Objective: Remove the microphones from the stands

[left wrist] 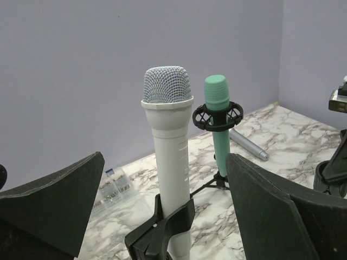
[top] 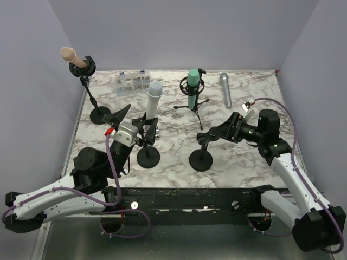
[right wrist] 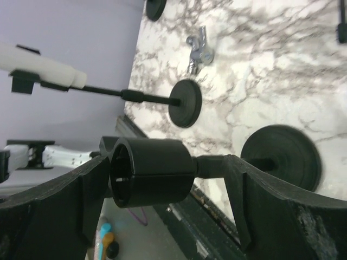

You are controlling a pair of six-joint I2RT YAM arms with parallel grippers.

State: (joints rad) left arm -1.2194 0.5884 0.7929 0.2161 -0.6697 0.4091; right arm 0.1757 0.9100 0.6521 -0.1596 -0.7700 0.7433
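The right wrist view shows the clip (right wrist: 154, 170) between right fingers (right wrist: 276, 216)

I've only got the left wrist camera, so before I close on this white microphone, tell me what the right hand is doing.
Observer: The right hand is open around an empty black holder on a second stand.
Operator: Any microphones I can't see?
Observer: A beige microphone, held by a third stand at the far left corner of the table.
Operator: Where's my stand's foot?
Observer: Its round base sits on the table beside the second stand, not touching.
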